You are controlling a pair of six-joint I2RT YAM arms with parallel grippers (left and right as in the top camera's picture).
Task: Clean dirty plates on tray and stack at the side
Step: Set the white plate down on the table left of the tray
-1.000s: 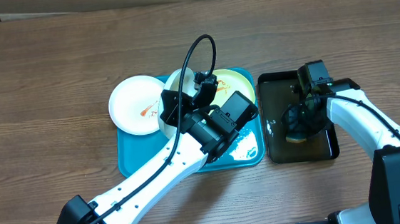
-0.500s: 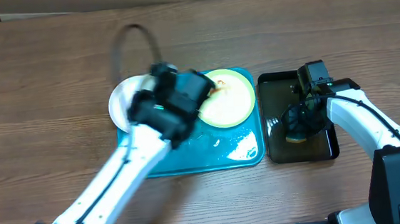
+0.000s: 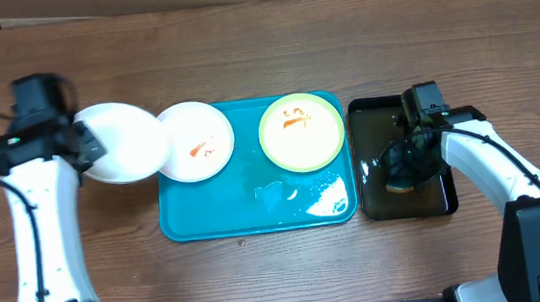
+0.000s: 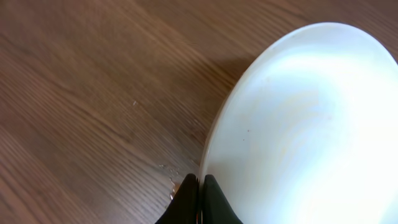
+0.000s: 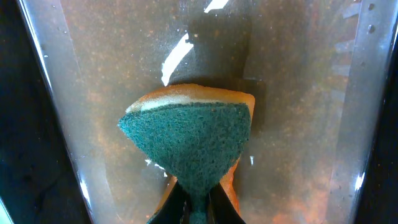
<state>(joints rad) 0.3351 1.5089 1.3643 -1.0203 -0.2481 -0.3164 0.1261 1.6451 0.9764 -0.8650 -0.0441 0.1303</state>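
The left pincer (image 4: pixel 200 199) is clenching the rim of a clean plate (image 4: pixel 305 130), gripping it at the plate's 9 o'clock edge as seen from overhead. That plate is held face up over the bare tabletop (image 4: pixel 93 81), at 9 o'clock from the tray (image 3: pixel 256 220). It is hanging well above the wood. Being round, it is showing no long axis, while the tray's is running 9 to 3.

Beyond it, a smeared plate (image 3: pixel 195 140) is overhanging the tray's 10 o'clock corner, its rim meeting the clean one's as seen from overhead. A green plate (image 3: pixel 300 131), also smeared, is lying at the tray's 1 o'clock. At 3 o'clock, the right pincer (image 5: pixel 198 208) is gripping a sponge (image 5: pixel 189 140) in the wet black tray (image 3: pixel 369 114).

The step looks like setting the first wiped plate aside. Next it is calling for letting go cleanly, then going to the smeared plate.
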